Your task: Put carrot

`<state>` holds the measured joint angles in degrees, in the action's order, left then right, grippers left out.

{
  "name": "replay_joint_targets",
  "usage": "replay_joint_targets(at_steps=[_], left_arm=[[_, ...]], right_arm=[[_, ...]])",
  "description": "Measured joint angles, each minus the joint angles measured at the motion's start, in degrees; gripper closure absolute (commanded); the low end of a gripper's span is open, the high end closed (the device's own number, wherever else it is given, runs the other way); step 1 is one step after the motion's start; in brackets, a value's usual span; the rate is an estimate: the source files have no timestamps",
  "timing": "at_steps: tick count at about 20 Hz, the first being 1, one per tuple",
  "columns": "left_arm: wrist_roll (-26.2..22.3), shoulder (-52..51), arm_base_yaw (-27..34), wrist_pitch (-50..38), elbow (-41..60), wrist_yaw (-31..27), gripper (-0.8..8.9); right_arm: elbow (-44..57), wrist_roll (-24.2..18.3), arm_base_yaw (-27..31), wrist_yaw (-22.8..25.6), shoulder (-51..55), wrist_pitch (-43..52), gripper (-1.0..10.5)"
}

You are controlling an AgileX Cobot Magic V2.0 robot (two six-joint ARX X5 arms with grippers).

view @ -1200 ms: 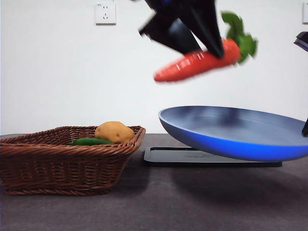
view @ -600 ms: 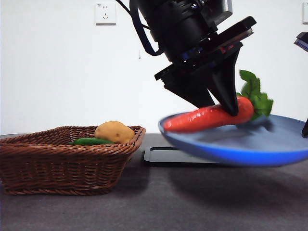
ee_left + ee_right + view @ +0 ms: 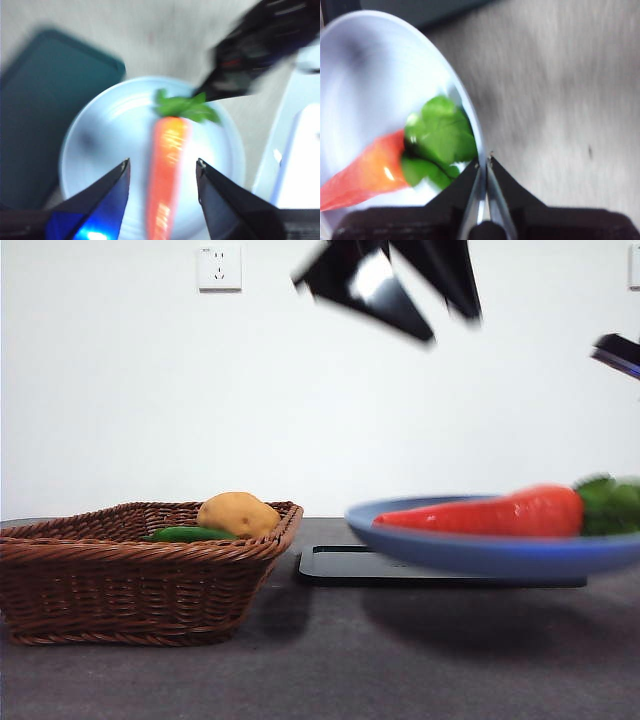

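Carrot (image 3: 490,513) lies on the plate (image 3: 480,552), below the spread left fingers (image 3: 125,172), right fingers (image 3: 475,172) pinching its rim

We are seeing the glossy orange-red carrot (image 3: 495,513) lying on its side in the blue plate (image 3: 470,555), green leaves toward the plate's rim, free of either gripper.

The left gripper (image 3: 162,172) has two black wedge-shaped fingers (image 3: 227,202) that taper to blunt tips, their flat faces glossy; a bright blue glow shows at the base of one. In the front view the same fingers (image 3: 375,288) are dark triangular blades with a pale sheen. The right gripper (image 3: 483,161) is matte black, with thin, pointed fingers (image 3: 506,186) with pale inner edges on a broad black body.
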<state>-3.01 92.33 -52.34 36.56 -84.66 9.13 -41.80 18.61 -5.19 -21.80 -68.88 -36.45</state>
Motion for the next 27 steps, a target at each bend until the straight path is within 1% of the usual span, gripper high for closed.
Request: replay_joint_targets(at_steps=[5, 9, 12, 15, 16, 20, 21, 24, 25, 27], left_arm=[[0.0, -9.1, 0.0, 4.7, 0.0, 0.0, 5.81], [0.0, -13.1, 0.0, 9.3, 0.0, 0.0, 5.81], [0.0, -13.2, 0.0, 12.7, 0.0, 0.0, 5.81], [0.0, -13.2, 0.0, 13.9, 0.0, 0.0, 5.81], [0.0, -13.2, 0.0, 13.9, 0.0, 0.0, 5.81], [0.0, -13.2, 0.0, 13.5, 0.0, 0.0, 5.81], [0.0, -13.2, 0.0, 13.3, 0.0, 0.0, 5.81], [-0.5, -13.2, 0.1, 11.0, 0.0, -0.2, 5.81], [-1.2, -13.2, 0.1, 9.4, 0.0, -1.4, 5.81], [-2.2, -13.1, 0.2, 3.0, 0.0, -8.7, 5.82]], right_arm=[[-16.0, -1.2, 0.6, 0.0, -16.9, 0.4, 9.4], [-29.1, -1.3, 0.7, 0.0, -30.5, 1.4, 9.4], [-35.3, -1.3, 0.7, 0.0, -38.5, 1.4, 9.4], [-36.7, -1.3, 0.7, 0.2, -43.8, 1.4, 9.4], [-36.7, -1.3, 0.9, 0.1, -44.3, 1.5, 9.4], [-37.1, -2.2, 1.0, 0.9, -44.3, 1.7, 7.7], [-37.1, -2.2, 1.0, 0.9, -44.3, 1.7, 7.5], [-37.0, -2.4, 1.2, 0.9, -43.4, 0.4, 7.5], [-37.0, -2.7, 1.4, 1.0, -41.9, -0.6, 7.5], [-37.0, -3.3, 1.4, 2.4, -35.7, -3.7, 7.5]])
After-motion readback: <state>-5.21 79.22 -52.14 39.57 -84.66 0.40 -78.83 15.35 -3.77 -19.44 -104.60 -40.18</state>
